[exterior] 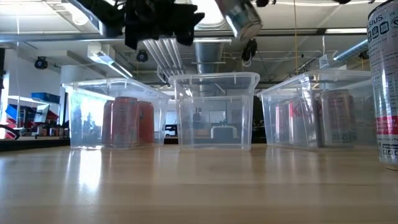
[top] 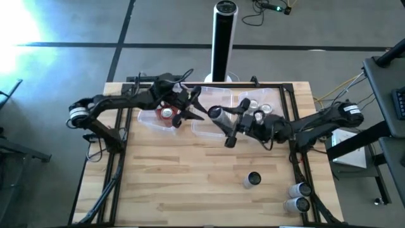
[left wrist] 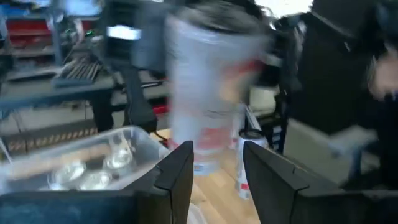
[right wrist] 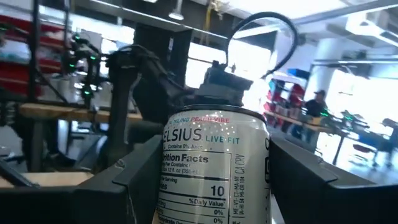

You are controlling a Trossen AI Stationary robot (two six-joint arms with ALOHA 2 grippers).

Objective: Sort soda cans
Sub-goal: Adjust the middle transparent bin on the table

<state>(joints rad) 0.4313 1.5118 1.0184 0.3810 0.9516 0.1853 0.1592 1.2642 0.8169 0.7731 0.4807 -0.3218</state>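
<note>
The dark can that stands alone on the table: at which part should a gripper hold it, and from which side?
Hold the dark can at mid-body, coming from above with one finger on each side. It seems upright, top up, with nothing close around it. The left gripper is open; the right gripper holds a silver can.
</note>
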